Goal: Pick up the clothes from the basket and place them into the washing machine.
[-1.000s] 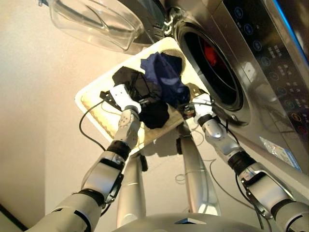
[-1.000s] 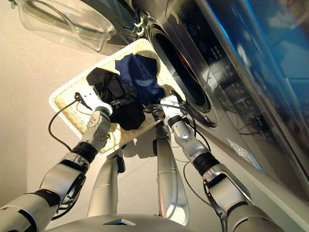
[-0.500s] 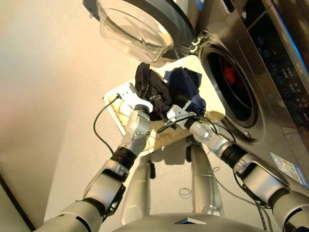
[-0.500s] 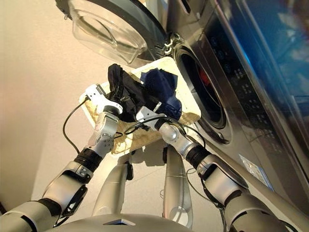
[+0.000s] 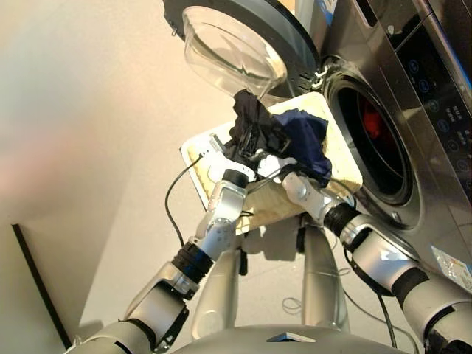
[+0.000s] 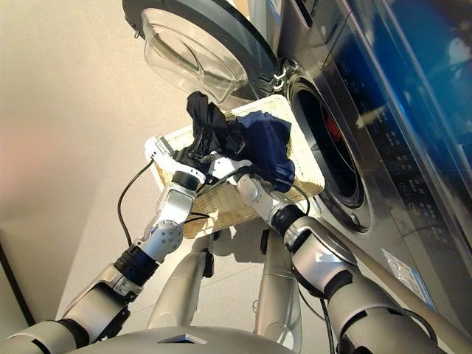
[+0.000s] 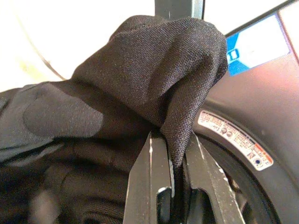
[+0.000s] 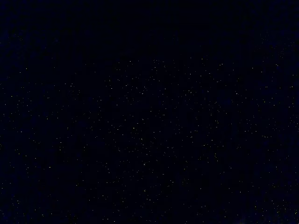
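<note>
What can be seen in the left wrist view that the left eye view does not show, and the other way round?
Only the left wrist view shows the left pincer fingers closed on a fold of the black garment, and a warning sticker on the door rim.

Only the left eye view shows the basket, the navy garment, the red garment inside the drum, the right pincer and both arms.

Both show the black garment and the open door.
</note>
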`<state>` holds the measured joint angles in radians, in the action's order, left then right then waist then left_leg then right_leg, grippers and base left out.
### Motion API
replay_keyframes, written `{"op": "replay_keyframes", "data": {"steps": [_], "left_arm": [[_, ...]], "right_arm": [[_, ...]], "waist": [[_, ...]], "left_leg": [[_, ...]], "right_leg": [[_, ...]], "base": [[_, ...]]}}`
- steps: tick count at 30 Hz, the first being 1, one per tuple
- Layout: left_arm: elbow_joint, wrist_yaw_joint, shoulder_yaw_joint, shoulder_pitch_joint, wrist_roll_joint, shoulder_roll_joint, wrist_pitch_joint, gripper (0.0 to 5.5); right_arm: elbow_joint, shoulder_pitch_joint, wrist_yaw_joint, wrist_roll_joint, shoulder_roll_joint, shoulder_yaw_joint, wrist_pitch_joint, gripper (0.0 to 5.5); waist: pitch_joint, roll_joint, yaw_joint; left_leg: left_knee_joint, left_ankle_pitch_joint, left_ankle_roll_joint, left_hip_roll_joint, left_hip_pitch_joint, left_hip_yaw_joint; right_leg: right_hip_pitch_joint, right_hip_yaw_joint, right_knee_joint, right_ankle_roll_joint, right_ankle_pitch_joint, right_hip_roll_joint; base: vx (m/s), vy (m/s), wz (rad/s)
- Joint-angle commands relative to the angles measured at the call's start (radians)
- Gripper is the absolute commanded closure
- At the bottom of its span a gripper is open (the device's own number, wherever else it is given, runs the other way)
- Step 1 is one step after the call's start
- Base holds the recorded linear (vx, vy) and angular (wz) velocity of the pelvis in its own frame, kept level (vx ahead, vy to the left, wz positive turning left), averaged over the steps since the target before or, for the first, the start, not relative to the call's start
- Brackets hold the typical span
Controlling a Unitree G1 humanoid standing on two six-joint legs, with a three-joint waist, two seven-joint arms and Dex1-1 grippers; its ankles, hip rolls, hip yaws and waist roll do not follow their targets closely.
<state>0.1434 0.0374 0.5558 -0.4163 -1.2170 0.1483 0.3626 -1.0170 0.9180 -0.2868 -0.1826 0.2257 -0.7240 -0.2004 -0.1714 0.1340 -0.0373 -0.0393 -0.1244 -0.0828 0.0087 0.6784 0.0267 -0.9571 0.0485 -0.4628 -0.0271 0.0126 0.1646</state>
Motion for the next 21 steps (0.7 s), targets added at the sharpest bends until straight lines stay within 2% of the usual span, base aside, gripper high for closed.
{"op": "replay_keyframes", "data": {"steps": [1,2,3,4,9,12,16,21], "left_arm": [[-0.156,0.047,0.029,-0.011,-0.007,0.042,0.018,5.5],[-0.155,0.045,0.03,-0.009,-0.006,0.043,0.018,5.5],[-0.151,0.041,0.027,-0.005,-0.005,0.043,0.022,4.7],[-0.149,0.037,0.023,0.0,0.0,0.045,0.023,0.0],[-0.115,0.0,-0.036,0.014,0.026,0.038,0.052,0.0],[-0.103,-0.033,-0.115,0.036,0.041,0.043,0.086,0.0],[-0.117,-0.068,-0.241,0.099,0.087,0.057,0.134,0.0],[-0.063,-0.109,-0.353,0.156,0.123,0.051,0.176,0.0]], "right_arm": [[-0.017,0.15,-0.05,0.017,-0.068,0.031,-0.017,5.5],[-0.018,0.151,-0.054,0.02,-0.069,0.036,-0.017,5.5],[-0.014,0.149,-0.061,0.027,-0.066,0.044,-0.017,5.5],[-0.014,0.145,-0.066,0.032,-0.064,0.05,-0.017,5.5],[0.007,0.102,-0.114,0.032,-0.036,0.098,-0.012,5.5],[0.023,0.05,-0.172,0.024,0.014,0.161,0.003,5.5],[-0.021,0.02,-0.248,0.036,0.09,0.289,0.025,5.5],[-0.066,0.041,-0.343,0.143,0.18,0.448,0.021,5.5]], "waist": [[-0.014,0.016,-0.014],[-0.014,0.016,-0.014],[-0.015,0.015,-0.015],[-0.016,0.015,-0.014],[-0.023,0.009,-0.004],[-0.029,0.01,0.005],[-0.037,0.021,0.003],[-0.051,0.032,0.0]], "left_leg": [[-0.091,0.082,0.015,-0.019,-0.012,-0.002],[-0.094,0.083,0.015,-0.02,-0.011,-0.002],[-0.097,0.084,0.016,-0.02,-0.01,-0.001],[-0.1,0.085,0.016,-0.02,-0.009,-0.001],[-0.111,0.09,0.019,-0.023,-0.001,-0.003],[-0.119,0.093,0.022,-0.023,0.013,-0.005],[-0.127,0.095,0.023,-0.024,0.035,-0.004],[-0.151,0.101,0.028,-0.025,0.079,-0.005]], "right_leg": [[0.037,0.003,0.213,-0.096,0.203,-0.004],[0.037,0.003,0.212,-0.096,0.204,-0.004],[0.035,0.002,0.209,-0.096,0.203,-0.004],[0.036,0.002,0.207,-0.096,0.203,-0.004],[0.03,-0.001,0.203,-0.095,0.203,-0.006],[0.017,-0.006,0.195,-0.094,0.202,-0.007],[-0.008,-0.01,0.181,-0.093,0.197,-0.006],[-0.064,-0.02,0.133,-0.09,0.183,-0.005]], "base": [[0.0,0.0,0.0],[0.0,0.0,0.0],[0.0,0.0,0.0],[0.0,0.0,0.0],[0.0,0.0,0.0],[0.0,0.0,0.0],[0.0,0.0,0.0],[0.0,0.0,0.0]]}}
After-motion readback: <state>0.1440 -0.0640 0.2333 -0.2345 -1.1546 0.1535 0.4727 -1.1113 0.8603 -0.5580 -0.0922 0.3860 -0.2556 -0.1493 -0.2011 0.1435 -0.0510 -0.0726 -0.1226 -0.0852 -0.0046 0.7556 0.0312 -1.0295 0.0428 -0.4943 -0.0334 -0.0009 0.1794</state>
